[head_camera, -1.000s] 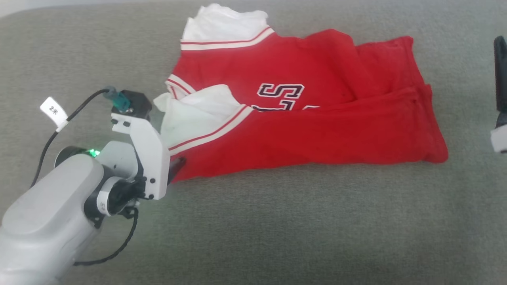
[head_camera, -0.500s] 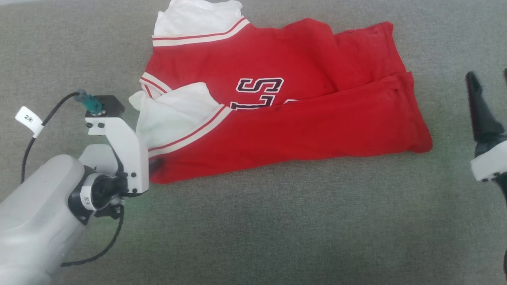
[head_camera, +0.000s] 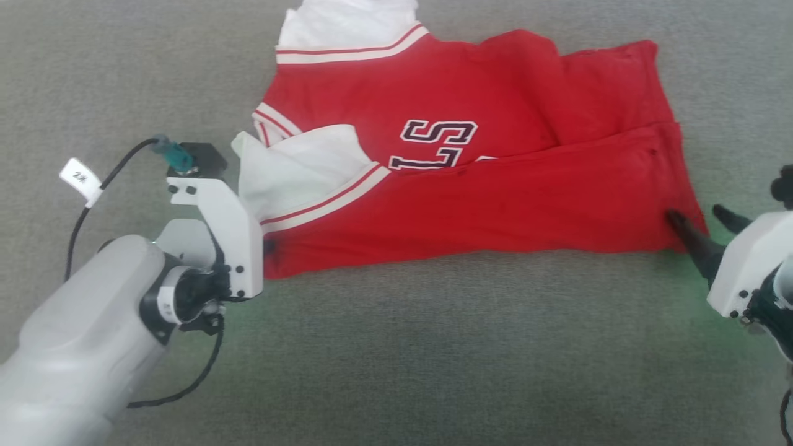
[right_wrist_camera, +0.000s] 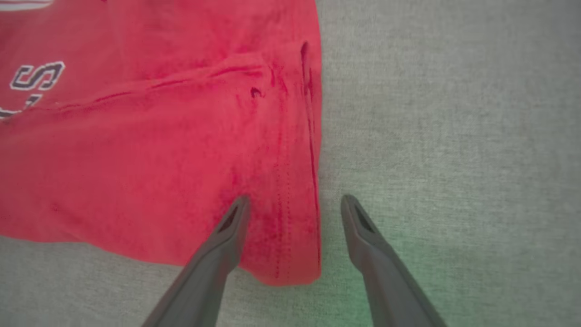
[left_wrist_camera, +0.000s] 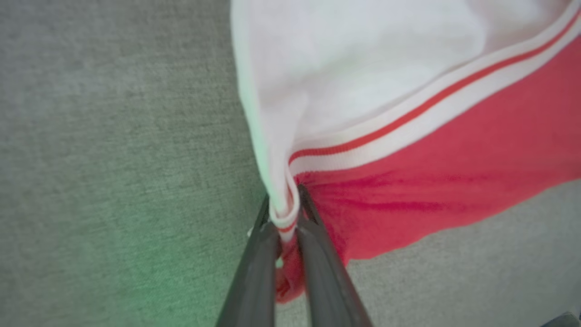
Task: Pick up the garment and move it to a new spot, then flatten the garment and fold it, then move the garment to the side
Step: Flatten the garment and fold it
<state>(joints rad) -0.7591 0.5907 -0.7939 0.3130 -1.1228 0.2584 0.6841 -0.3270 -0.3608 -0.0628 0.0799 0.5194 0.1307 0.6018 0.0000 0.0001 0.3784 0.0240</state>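
Note:
The garment (head_camera: 495,192), a red jersey with white sleeves, striped trim and black lettering, lies loosely folded on the grey cloth surface. My left gripper (left_wrist_camera: 283,204) is shut on its near left corner, pinching the white striped trim and red cloth (left_wrist_camera: 454,172). In the head view that gripper (head_camera: 267,248) is mostly hidden behind its white wrist bracket. My right gripper (right_wrist_camera: 295,202) stands open over the garment's (right_wrist_camera: 136,159) near right corner, with one finger over the red cloth and the other over the grey surface. In the head view the right gripper (head_camera: 695,215) is at that corner.
The grey cloth surface (head_camera: 396,347) stretches wide in front of the garment and on both sides of it. A black cable with a white tag (head_camera: 80,179) loops from my left wrist.
My left gripper has shut on the garment's near left corner. My right gripper has come in from the right edge to the near right corner, still open. The head camera has also shifted.

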